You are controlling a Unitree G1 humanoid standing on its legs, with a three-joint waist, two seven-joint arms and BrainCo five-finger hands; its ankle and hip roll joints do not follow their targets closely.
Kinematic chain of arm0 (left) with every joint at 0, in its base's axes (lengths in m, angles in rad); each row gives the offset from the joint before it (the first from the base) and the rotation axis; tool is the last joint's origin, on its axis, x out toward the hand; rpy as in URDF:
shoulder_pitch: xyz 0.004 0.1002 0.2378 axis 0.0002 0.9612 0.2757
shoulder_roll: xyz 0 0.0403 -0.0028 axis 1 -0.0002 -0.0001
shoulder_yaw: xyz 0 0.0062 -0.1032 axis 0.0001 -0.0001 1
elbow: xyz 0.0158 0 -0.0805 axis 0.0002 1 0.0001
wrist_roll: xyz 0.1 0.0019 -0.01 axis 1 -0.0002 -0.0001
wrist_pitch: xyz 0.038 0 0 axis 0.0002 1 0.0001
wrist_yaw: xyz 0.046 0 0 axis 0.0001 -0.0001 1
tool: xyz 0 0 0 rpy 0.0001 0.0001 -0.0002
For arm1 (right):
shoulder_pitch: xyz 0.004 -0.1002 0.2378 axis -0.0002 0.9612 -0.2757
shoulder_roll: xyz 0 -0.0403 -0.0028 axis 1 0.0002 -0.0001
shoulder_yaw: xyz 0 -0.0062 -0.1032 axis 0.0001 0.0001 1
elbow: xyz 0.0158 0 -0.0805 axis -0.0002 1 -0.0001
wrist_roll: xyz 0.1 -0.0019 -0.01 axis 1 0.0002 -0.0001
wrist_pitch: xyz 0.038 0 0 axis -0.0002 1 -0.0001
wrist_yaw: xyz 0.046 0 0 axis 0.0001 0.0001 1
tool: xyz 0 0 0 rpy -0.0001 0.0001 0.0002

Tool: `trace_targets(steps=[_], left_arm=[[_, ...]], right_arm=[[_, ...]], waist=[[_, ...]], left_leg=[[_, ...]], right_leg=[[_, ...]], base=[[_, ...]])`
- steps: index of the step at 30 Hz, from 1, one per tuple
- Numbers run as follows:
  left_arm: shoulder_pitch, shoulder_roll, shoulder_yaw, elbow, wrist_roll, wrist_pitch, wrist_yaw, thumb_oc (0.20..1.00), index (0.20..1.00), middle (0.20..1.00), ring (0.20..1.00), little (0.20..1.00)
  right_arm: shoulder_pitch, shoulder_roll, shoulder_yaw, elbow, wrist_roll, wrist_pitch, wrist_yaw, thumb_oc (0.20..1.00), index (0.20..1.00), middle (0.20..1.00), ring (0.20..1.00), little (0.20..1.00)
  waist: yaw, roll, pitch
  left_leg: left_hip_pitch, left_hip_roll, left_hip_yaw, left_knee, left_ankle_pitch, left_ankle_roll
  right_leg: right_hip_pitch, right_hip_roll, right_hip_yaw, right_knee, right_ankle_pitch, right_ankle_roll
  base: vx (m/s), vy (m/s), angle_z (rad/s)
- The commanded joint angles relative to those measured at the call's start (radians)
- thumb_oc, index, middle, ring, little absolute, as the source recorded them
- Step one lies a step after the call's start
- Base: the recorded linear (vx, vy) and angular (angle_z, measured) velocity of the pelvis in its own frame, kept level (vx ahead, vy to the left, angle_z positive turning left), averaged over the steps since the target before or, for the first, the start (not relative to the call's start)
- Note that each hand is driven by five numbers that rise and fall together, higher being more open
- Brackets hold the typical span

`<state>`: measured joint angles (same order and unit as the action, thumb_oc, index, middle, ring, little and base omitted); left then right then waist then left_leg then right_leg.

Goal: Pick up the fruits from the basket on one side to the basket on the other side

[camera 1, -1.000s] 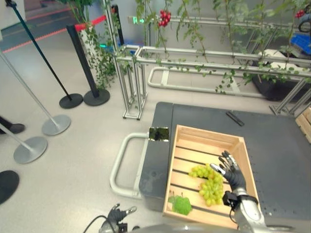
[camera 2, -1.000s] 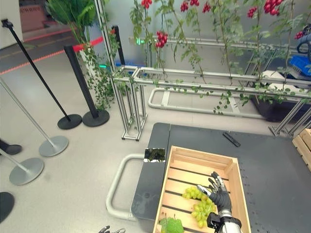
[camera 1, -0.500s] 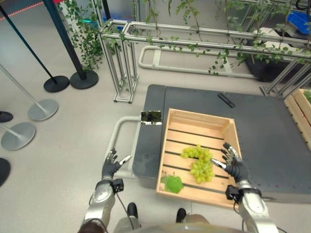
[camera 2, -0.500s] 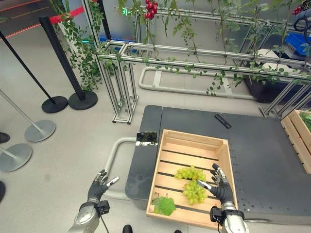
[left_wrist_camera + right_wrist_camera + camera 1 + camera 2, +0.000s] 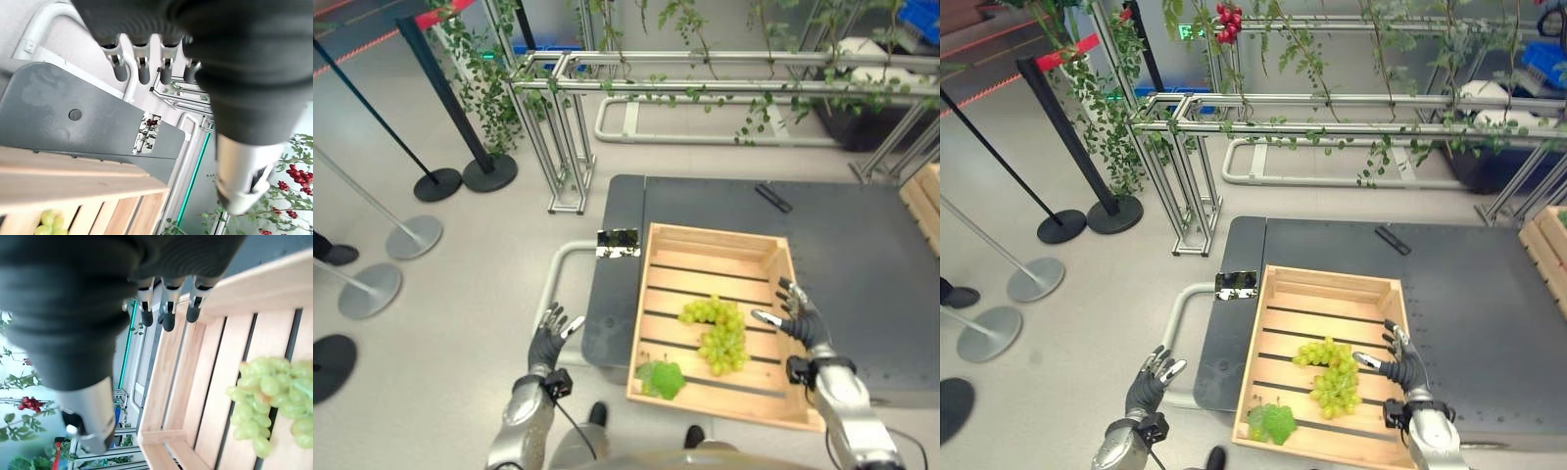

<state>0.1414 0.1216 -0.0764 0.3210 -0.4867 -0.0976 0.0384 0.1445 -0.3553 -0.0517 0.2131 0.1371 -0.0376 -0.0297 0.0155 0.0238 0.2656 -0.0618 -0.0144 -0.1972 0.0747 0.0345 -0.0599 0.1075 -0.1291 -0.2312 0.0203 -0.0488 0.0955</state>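
While the grapes (image 5: pixel 717 333) lie mid-crate (image 5: pixel 783 262), the right hand (image 5: pixel 800 320), fingers spread beside them, should draw back from the bunch; left hand (image 5: pixel 549 338) hangs open, empty.

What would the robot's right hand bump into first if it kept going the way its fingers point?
Probably nothing soon. The right hand is open above the wooden crate's right edge, fingers aimed along it toward the far end, beside the green grapes. Depth is unclear.
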Motion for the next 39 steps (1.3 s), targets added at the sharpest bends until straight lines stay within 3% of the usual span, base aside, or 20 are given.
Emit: trace_targets(steps=[1,12,19,31,39], left_arm=[[-0.040,0.076,0.010,-0.093,0.006,-0.018,-0.018,1.000,1.000,1.000,1.000,1.000],[-0.052,0.120,-0.002,-0.152,0.028,-0.013,-0.003,1.000,1.000,1.000,1.000,1.000],[-0.083,0.142,-0.029,-0.191,0.014,-0.012,0.026,1.000,1.000,1.000,1.000,1.000],[-0.104,0.147,-0.074,-0.212,0.002,0.002,0.053,1.000,1.000,1.000,1.000,1.000],[-0.106,0.150,-0.081,-0.224,0.000,0.004,0.052,1.000,1.000,1.000,1.000,1.000]], right_arm=[[-0.083,-0.008,-0.004,0.005,-0.005,-0.025,-0.012,1.000,1.000,1.000,1.000,1.000],[-0.240,-0.038,0.084,0.161,-0.069,0.017,-0.052,1.000,1.000,1.000,1.000,1.000],[-0.363,-0.052,0.128,0.412,-0.080,0.050,-0.109,1.000,1.000,1.000,1.000,1.000],[-0.406,-0.033,0.083,0.828,0.003,0.067,-0.174,1.000,1.000,1.000,1.000,1.000],[-0.376,-0.034,0.047,0.946,0.016,0.066,-0.177,1.000,1.000,1.000,1.000,1.000]], waist=[[0.012,-0.072,0.006],[0.043,-0.092,0.044],[0.065,-0.100,0.086],[0.069,-0.087,0.124],[0.058,-0.082,0.132]], left_leg=[[-0.093,0.005,0.016,0.036,-0.051,-0.037],[-0.094,-0.010,0.021,-0.006,-0.043,-0.006],[-0.106,-0.006,0.031,-0.007,-0.034,0.001],[-0.118,-0.005,0.031,-0.005,-0.026,0.003],[-0.116,-0.005,0.031,-0.006,-0.027,0.004]], right_leg=[[0.022,-0.039,-0.023,0.021,-0.126,0.011],[-0.061,-0.063,-0.017,0.082,-0.121,0.022],[-0.099,-0.067,-0.007,0.105,-0.115,0.024],[-0.121,-0.066,-0.003,0.124,-0.115,0.018],[-0.129,-0.068,-0.001,0.131,-0.118,0.017]], base=[[-0.09,0.087,0.12],[-0.02,0.052,0.07],[0.00,0.007,-0.01],[0.00,0.000,0.00],[0.00,0.000,0.00]])
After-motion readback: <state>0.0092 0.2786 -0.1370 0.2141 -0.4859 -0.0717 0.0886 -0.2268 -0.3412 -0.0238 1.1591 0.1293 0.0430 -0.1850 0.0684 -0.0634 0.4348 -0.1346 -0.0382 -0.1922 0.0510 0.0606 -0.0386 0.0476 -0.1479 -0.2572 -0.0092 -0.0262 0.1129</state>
